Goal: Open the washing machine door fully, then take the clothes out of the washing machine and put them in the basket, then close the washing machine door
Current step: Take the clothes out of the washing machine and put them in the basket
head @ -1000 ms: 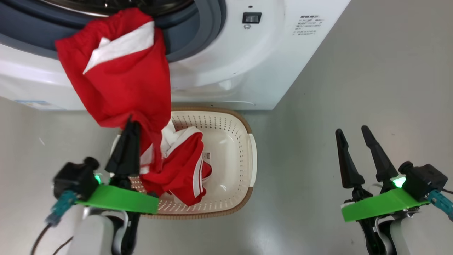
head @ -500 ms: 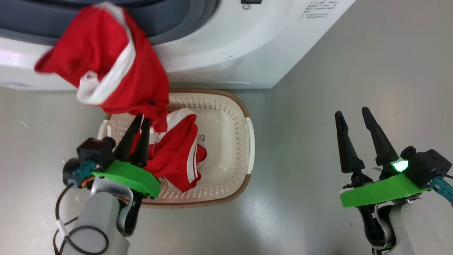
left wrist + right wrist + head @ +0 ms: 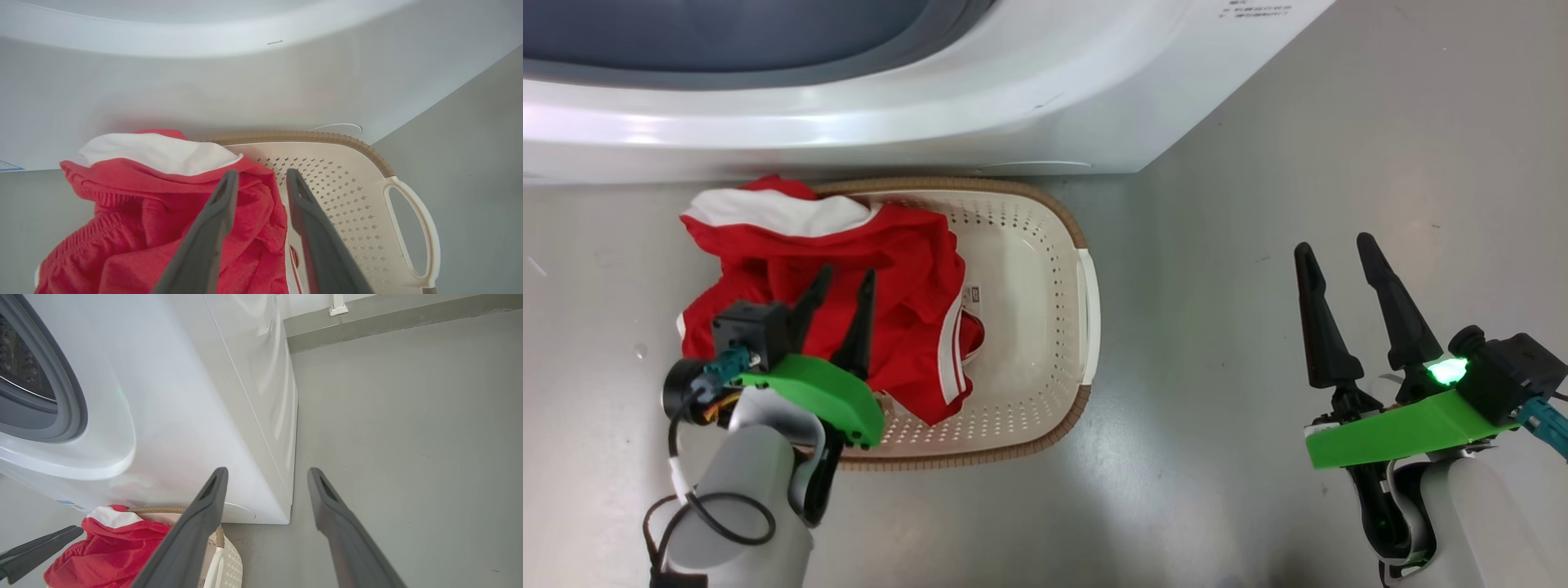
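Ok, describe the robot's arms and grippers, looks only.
The left gripper and right gripper each have two long, tapering dark fingers on a bright green bracket, with a black camera block and teal connector beside it. Forearms are pale grey; a black cable loops by the left one, a green light glows on the right.

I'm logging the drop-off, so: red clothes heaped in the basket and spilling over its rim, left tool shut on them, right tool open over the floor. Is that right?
Not quite: the left tool is open, not shut. The left wrist view shows its fingers spread above the red clothes, gripping nothing. The basket, the right tool and the floor are as you say.
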`<state>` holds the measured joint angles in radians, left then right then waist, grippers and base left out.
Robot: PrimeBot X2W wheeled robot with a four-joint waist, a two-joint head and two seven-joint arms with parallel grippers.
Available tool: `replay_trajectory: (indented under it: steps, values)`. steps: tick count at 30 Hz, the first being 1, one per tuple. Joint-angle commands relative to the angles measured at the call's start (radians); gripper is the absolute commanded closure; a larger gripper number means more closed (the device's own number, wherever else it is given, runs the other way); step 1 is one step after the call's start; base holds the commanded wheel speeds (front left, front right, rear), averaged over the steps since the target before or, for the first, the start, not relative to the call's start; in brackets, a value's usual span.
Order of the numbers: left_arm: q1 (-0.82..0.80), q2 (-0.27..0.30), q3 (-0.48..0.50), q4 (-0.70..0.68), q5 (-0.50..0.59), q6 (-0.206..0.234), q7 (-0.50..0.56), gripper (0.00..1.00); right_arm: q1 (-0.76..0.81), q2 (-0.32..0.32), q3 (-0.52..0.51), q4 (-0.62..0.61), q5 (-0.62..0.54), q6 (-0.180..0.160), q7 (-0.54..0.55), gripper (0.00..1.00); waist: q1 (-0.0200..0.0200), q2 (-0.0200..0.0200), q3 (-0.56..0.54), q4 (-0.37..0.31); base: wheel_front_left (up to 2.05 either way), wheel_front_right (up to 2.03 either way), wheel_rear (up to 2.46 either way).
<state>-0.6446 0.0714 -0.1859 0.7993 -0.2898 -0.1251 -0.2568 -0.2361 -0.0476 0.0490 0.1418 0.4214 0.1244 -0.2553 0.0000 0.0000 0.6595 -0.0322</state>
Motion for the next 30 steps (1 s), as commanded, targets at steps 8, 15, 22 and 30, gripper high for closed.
replay_trajectory:
  steps: [8,15,22,30]
  values:
    - [-0.019,0.036,0.024,0.024,-0.001,-0.006,-0.005,0.0,-0.006,-0.003,0.027,-0.024,-0.006,0.006,-0.006,0.0,0.0,0.0,0.001,0.001,0.0,0.0,0.0]
    - [0.003,0.039,0.049,0.019,-0.007,-0.006,-0.005,0.0,0.001,-0.003,0.026,-0.011,-0.01,0.006,-0.006,0.0,0.0,0.0,-0.046,0.005,0.0,0.0,0.0]
    - [0.042,0.037,0.081,-0.021,0.003,-0.006,-0.005,0.0,0.014,-0.003,0.025,0.001,-0.019,0.006,-0.006,0.0,0.0,0.0,-0.106,0.009,0.0,0.0,0.0]
    - [0.114,0.028,0.119,-0.101,0.019,-0.006,-0.005,0.0,0.046,-0.003,0.019,0.019,-0.03,0.006,-0.006,0.0,0.0,0.0,-0.202,0.018,0.0,0.0,0.0]
